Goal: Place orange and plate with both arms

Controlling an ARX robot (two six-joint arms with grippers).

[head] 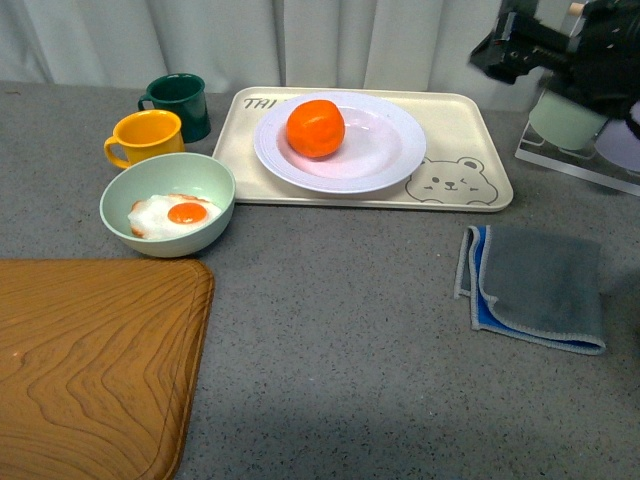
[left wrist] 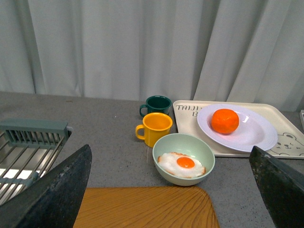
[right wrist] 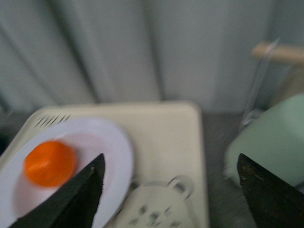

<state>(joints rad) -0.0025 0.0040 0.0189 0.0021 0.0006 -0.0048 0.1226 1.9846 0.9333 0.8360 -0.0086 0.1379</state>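
The orange [head: 316, 127] lies on the left part of the white ridged plate [head: 385, 140], which sits on the cream bear tray [head: 470, 150] at the back. My right gripper [head: 505, 48] is open and empty, raised above the tray's right end. Its wrist view is blurred and shows the orange [right wrist: 50, 163] and the plate [right wrist: 114, 156] beyond the open gripper [right wrist: 170, 156]. My left gripper [left wrist: 169, 148] is open and empty, held back over the wooden board, out of the front view. Its view shows the orange [left wrist: 224, 120] on the plate [left wrist: 256, 133] far ahead.
A pale green bowl [head: 167, 203] with a fried egg, a yellow mug [head: 148, 137] and a dark green mug [head: 180, 105] stand left of the tray. A wooden board [head: 90, 360] lies at front left, a grey-blue cloth [head: 535, 285] at right. A clear rack with a green cup [head: 565, 120] is at back right.
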